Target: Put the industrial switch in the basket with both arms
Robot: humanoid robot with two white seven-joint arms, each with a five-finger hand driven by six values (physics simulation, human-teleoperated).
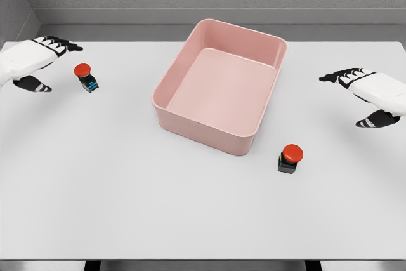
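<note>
No lettering or brand mark can be read on anything here; the objects are too small for any print to show. A pink basket (219, 87), a rectangular tub with rounded corners, sits on the white table (127, 207) slightly far of centre, turned a little so its near short wall faces near-left. Nothing lies inside it. Two industrial switches stand on the table outside it. The left switch (85, 77) has a red mushroom cap on a dark body with a blue-green patch, and it stands at the far left, well apart from the basket. The right switch (289, 158) has a red cap on a dark grey block and stands near the basket's near-right corner, close to it but not touching. The left hand (35, 61) comes in from the left edge, white with black fingertips, fingers spread and relaxed toward the right, thumb hanging below, holding nothing; it is just left of the left switch, with a gap between them. The right hand (366, 96) comes in from the right edge, fingers stretched toward the left and thumb lowered, likewise loose and holding nothing, far-right of the right switch and well apart from it.
</note>
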